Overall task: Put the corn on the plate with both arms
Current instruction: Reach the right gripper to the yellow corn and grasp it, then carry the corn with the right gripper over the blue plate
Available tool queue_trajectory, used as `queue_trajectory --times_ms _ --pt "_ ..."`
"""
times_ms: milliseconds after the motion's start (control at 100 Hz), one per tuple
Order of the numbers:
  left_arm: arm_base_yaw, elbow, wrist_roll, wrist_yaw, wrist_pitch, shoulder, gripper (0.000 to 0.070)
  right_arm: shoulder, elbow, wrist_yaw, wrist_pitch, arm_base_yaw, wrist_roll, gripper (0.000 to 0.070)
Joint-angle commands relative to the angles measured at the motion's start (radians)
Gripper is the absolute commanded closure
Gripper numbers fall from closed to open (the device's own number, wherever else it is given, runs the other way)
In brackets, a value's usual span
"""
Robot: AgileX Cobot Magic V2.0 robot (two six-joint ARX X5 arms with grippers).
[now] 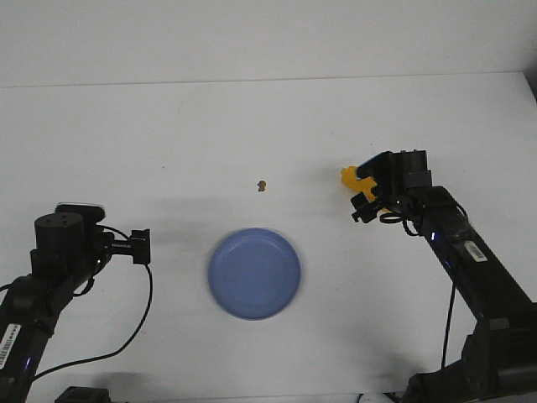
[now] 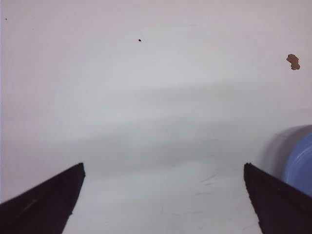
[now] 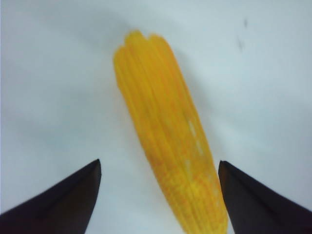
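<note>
The yellow corn [image 3: 165, 141] lies on the white table between the open fingers of my right gripper [image 3: 159, 168]; it sits nearer one finger and touches neither clearly. In the front view only the corn's end [image 1: 348, 175] shows beside the right gripper [image 1: 363, 191], at the right of the table. The periwinkle-blue plate [image 1: 254, 273] sits empty at the table's front middle; its rim shows in the left wrist view [image 2: 298, 163]. My left gripper [image 1: 141, 246] is open and empty, left of the plate, its fingertips [image 2: 73, 175] wide apart over bare table.
A small brown speck [image 1: 263, 185] lies on the table behind the plate, also in the left wrist view [image 2: 293, 61]. The table's far edge [image 1: 268, 80] meets a white wall.
</note>
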Motion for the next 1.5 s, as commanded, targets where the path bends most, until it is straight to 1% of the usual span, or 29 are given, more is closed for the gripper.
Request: queue_trajectory --times_ms 0,140,240,490,640,780,880,910,930,960,1020,1040,1060,1180,1270,1330,1400,1490 --pt "0.001 0.009 -0.004 -0.002 0.006 0.007 0.0023 0.035 0.023 -0.003 0.026 0.0 -0.045 0.0187" --pt "0.001 0.009 -0.006 -0.002 0.009 0.007 0.0024 0.063 0.024 -0.007 0.054 -0.002 -0.063 0.0185" --pt "0.001 0.009 -0.006 -0.002 0.009 0.007 0.0024 0.091 0.025 -0.03 0.072 -0.004 -0.071 0.0185" --pt "0.001 0.009 -0.007 0.005 0.008 0.007 0.0025 0.16 0.041 -0.03 0.089 -0.01 -0.073 0.0185" --pt "0.001 0.009 -0.007 0.005 0.003 0.007 0.0028 0.192 0.042 -0.077 0.087 -0.034 -0.059 0.0185" --pt "0.001 0.009 -0.01 0.005 0.002 0.007 0.0028 0.215 0.042 -0.126 0.089 -0.064 -0.027 0.0185" --pt "0.001 0.009 -0.01 0.005 0.002 0.007 0.0028 0.217 0.042 -0.141 0.087 -0.078 -0.01 0.0188" --pt "0.001 0.009 -0.01 0.005 0.002 0.007 0.0028 0.217 0.042 -0.148 0.088 -0.081 -0.009 0.0211" --pt "0.001 0.009 -0.01 0.005 0.002 0.007 0.0028 0.217 0.042 -0.153 0.088 -0.082 -0.009 0.0249" --pt "0.001 0.009 -0.01 0.005 0.002 0.007 0.0028 0.217 0.042 -0.156 0.086 -0.082 -0.008 0.0329" --pt "0.001 0.009 -0.01 0.005 0.002 0.007 0.0028 0.217 0.042 -0.156 0.077 -0.082 -0.008 0.0526" --pt "0.001 0.009 -0.01 0.005 0.002 0.007 0.0028 0.217 0.042 -0.156 0.074 -0.082 -0.008 0.0571" --pt "0.001 0.009 -0.01 0.005 0.002 0.007 0.0028 0.217 0.042 -0.157 0.072 -0.082 -0.005 0.0597" --pt "0.001 0.009 -0.01 0.005 0.002 0.007 0.0028 0.215 0.043 -0.183 0.07 -0.082 0.027 0.0601" --pt "0.001 0.009 -0.01 0.005 0.002 0.007 0.0028 0.198 0.056 -0.211 0.023 -0.082 0.052 0.0601" --pt "0.001 0.009 -0.01 0.005 0.002 0.007 0.0028 0.174 0.062 -0.245 -0.013 -0.076 0.068 0.0601" --pt "0.001 0.009 -0.01 0.005 0.002 0.007 0.0028 0.134 0.064 -0.285 -0.045 -0.058 0.09 0.06" --pt "0.001 0.009 -0.01 0.005 0.002 0.007 0.0028 0.064 0.064 -0.294 -0.083 -0.006 0.146 0.0597"
